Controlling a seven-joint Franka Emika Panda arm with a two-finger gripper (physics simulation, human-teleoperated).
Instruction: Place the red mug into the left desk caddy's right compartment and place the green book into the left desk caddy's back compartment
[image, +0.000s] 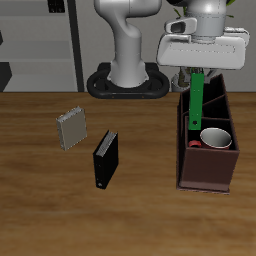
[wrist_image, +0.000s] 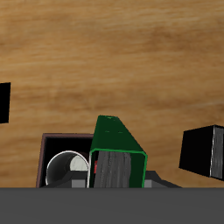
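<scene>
My gripper (image: 198, 70) is shut on the top of the green book (image: 196, 102), which hangs upright. The book's lower end is down between the tall slanted walls of the back compartment (image: 213, 100) of the desk caddy (image: 182, 150), close to the divider beside the mug. I cannot tell whether it touches the floor. The red mug (image: 214, 138) stands upright in the front compartment, the low end cell. In the wrist view the green book (wrist_image: 118, 142) shows with its grey page edge, and the mug's white inside (wrist_image: 67, 166) lies beside it within the caddy wall (wrist_image: 51, 140).
A black book (image: 105, 160) stands on the table toward the middle and also shows in the wrist view (wrist_image: 203, 150). A grey book (image: 72, 129) stands beyond it. The caddy's low end cell (image: 205, 170) nearest the table's front edge holds the red mug. The robot's base (image: 128, 80) is at the back.
</scene>
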